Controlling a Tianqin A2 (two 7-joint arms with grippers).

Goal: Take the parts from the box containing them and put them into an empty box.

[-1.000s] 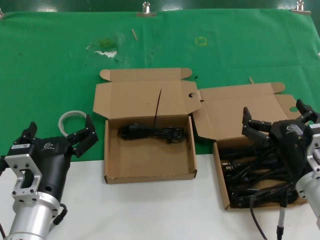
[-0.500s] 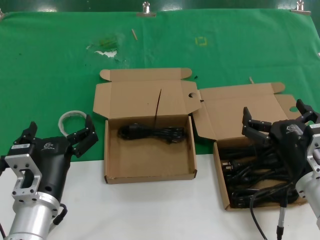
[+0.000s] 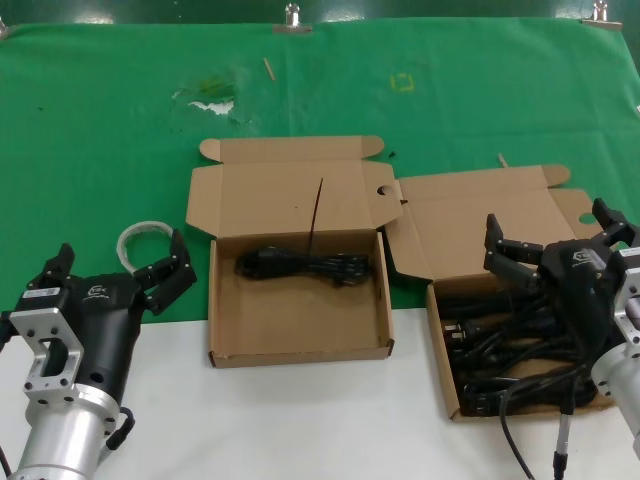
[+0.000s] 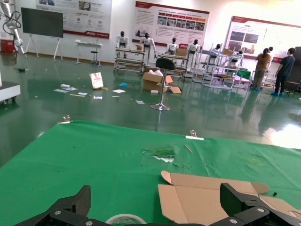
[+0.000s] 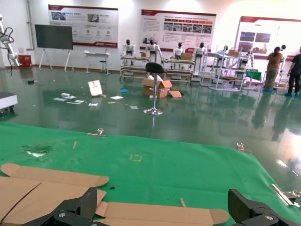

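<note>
The box holding the parts (image 3: 446,372) sits at the right with its lid (image 3: 480,225) folded back, full of tangled black cables (image 3: 500,350). One cable (image 3: 508,440) hangs over its front edge. My right gripper (image 3: 550,228) hovers over that box's back part, open and empty; the right wrist view shows it (image 5: 164,203) over the lid flap (image 5: 155,213). The other box (image 3: 300,352) in the middle holds one coiled cable bundle (image 3: 300,266) against its back wall. My left gripper (image 3: 120,252) is open and empty at the left, parked apart from both boxes.
A clear tape ring (image 3: 140,238) lies between my left gripper's fingers, also in the left wrist view (image 4: 124,219). Green cloth (image 3: 450,110) covers the back, white table (image 3: 300,420) the front. Metal clips (image 3: 292,18) hold the cloth's far edge. White residue (image 3: 212,104) marks the cloth.
</note>
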